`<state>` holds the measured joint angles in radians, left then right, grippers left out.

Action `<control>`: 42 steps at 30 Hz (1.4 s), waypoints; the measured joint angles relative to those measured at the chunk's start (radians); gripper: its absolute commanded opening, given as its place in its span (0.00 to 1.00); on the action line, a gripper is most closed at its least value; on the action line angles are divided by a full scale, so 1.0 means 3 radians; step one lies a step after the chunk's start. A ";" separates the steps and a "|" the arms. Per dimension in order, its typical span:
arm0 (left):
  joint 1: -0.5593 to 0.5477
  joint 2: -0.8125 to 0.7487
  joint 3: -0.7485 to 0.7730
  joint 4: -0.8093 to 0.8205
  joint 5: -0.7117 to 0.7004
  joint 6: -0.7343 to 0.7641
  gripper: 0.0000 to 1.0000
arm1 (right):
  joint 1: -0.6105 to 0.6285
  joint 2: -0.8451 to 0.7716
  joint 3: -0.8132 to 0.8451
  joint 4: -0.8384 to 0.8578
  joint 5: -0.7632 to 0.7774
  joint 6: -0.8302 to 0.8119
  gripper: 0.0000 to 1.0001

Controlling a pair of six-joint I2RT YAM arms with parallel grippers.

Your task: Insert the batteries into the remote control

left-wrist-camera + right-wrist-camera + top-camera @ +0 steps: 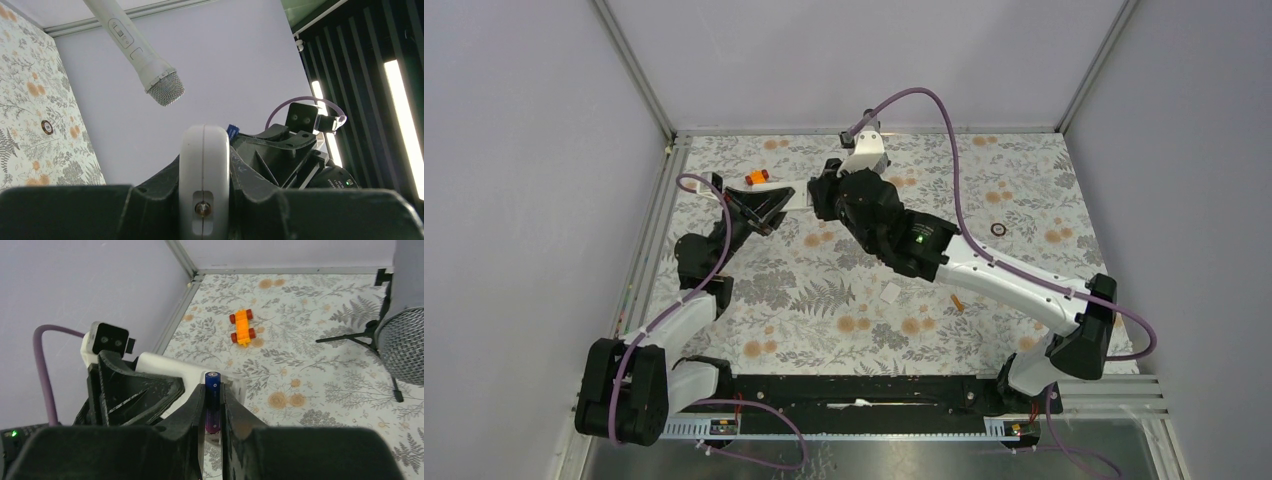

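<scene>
My left gripper (204,172) is shut on the white remote control (204,165), seen end-on between its fingers and held above the table at the back left (796,201). Pinched lengthwise between the fingers of my right gripper (212,392) is the dark blue-purple battery (212,402). Its tip is right at the remote's (167,369) near end, and the two grippers (774,208) (822,197) meet there. Whether the battery touches the remote I cannot tell. The orange battery (957,300) lies on the mat under the right arm.
A small white square cover (890,292) lies mid-table. An orange toy piece (241,327) sits near the back left corner. A black ring (998,228) lies at the right. A microphone (404,345) on a black tripod stands close by the right gripper.
</scene>
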<state>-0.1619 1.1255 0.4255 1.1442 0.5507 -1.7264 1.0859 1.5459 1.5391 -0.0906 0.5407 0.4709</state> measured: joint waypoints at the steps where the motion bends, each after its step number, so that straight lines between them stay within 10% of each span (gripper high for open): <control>1: 0.0000 0.0001 -0.0006 0.0027 -0.0010 -0.0008 0.00 | 0.0000 0.0009 0.0019 -0.0015 0.0033 -0.0005 0.07; 42: 0.0009 0.0017 -0.0055 0.0084 -0.0169 -0.0154 0.00 | 0.0031 0.0360 0.0472 -0.0359 0.0223 0.0193 0.06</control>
<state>-0.1593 1.1305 0.4091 1.1694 0.4999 -1.7725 1.0950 1.6539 1.6806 -0.1982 0.6075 0.5289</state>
